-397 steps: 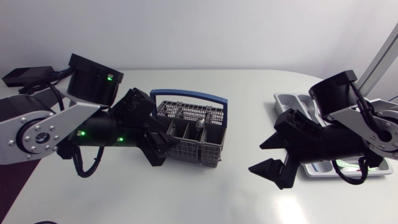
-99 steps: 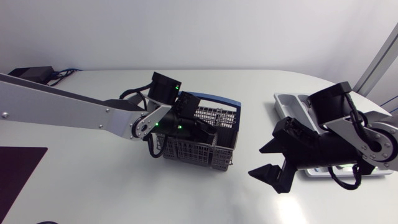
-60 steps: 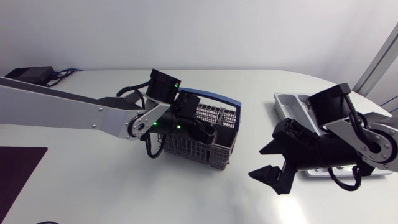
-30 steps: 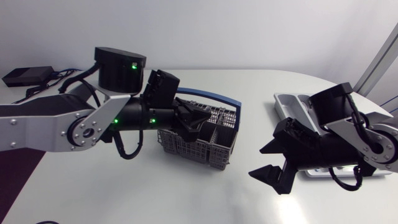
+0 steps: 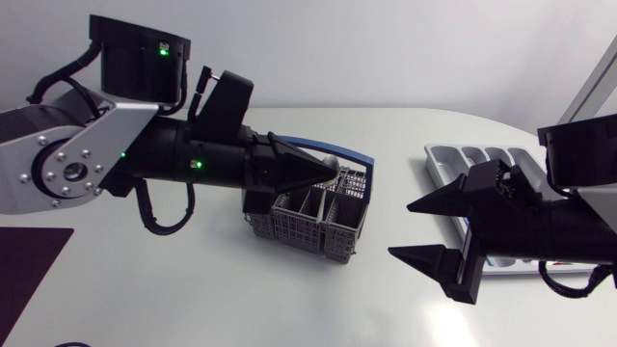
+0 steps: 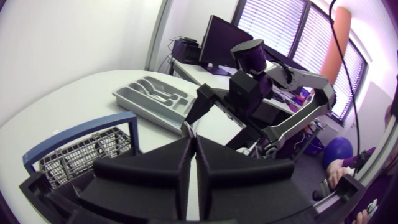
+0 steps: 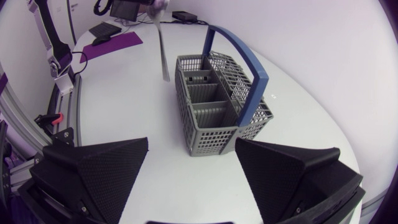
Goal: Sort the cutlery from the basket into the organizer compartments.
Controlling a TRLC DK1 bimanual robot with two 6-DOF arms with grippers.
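Observation:
The grey cutlery basket (image 5: 308, 220) with a blue handle stands mid-table, also seen in the left wrist view (image 6: 81, 155) and the right wrist view (image 7: 214, 102). My left gripper (image 5: 328, 173) hovers above it, fingers pressed together (image 6: 193, 155). In the right wrist view a slim silver piece of cutlery (image 7: 163, 53) hangs in the air beside the basket; its upper end runs out of view, so the grip is hidden. My right gripper (image 5: 400, 229) stands wide open and empty (image 7: 191, 149), right of the basket. The grey organizer (image 5: 472, 159) lies at the far right.
My right arm covers the near part of the organizer (image 6: 152, 96), which holds a few pieces. A dark mat (image 5: 29, 260) lies at the table's left front edge. Bare tabletop (image 5: 289, 299) stretches in front of the basket.
My left gripper has risen out of the basket and now points right above it. My right arm has lifted and pulled back, uncovering more of the organizer.

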